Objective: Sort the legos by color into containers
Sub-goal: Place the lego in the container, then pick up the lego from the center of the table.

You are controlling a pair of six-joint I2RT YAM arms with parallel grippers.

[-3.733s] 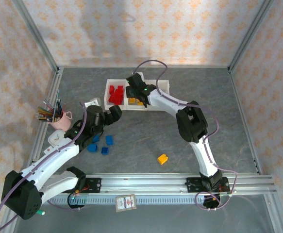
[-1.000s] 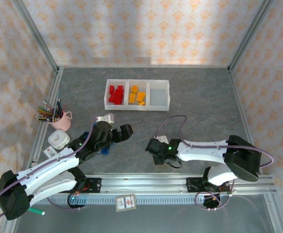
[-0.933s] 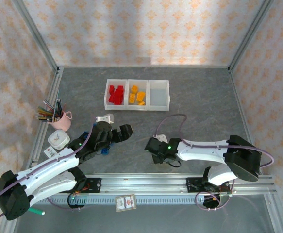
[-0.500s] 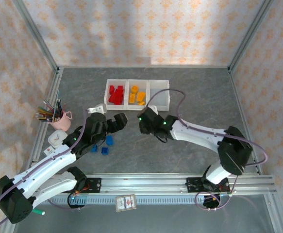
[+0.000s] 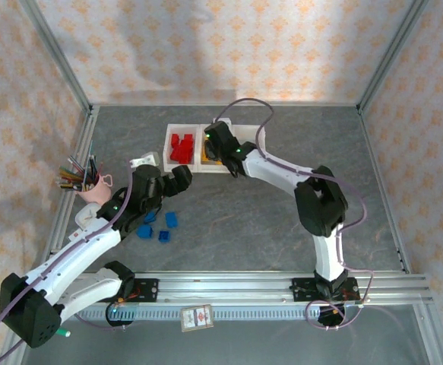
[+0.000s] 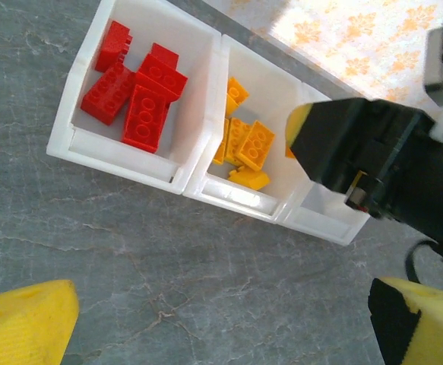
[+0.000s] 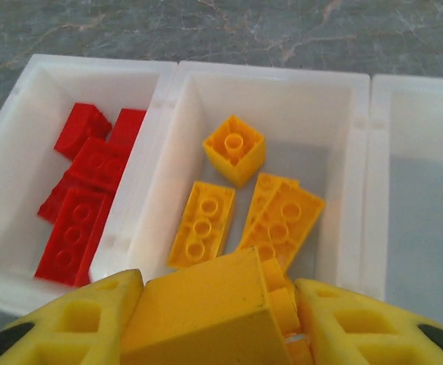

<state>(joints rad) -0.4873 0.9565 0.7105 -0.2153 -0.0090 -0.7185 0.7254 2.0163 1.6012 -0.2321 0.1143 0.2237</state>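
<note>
Right gripper (image 5: pixel 213 143) is over the middle of the three joined bins (image 5: pixel 168 148), clamped on one orange brick (image 7: pixel 198 319). In the right wrist view its yellow fingers (image 7: pixel 77 323) press that brick from both sides. The brick hangs above the middle bin, clear of the pile below.

Middle bin holds more orange bricks (image 7: pixel 235 148): one square one toward the far wall, flat longer ones nearer the front. Left bin holds the red bricks (image 7: pixel 84 205), heaped together. The same layout shows in the left wrist view: red bricks (image 6: pixel 134 87) in the left bin, orange bricks (image 6: pixel 244 144) in the middle one.

Left gripper (image 5: pixel 177 177) is just in front of the bins' left end, jaws wide apart with nothing between them. Its fingers (image 6: pixel 23 319) sit at the bottom corners of the left wrist view.

Blue bricks (image 5: pixel 171 220) lie loose on the table (image 5: pixel 229 220) beside the left arm. There are probably four, but the arm hides part of the group. A pink cup (image 5: pixel 93 190) stands at the table's left edge.
</note>
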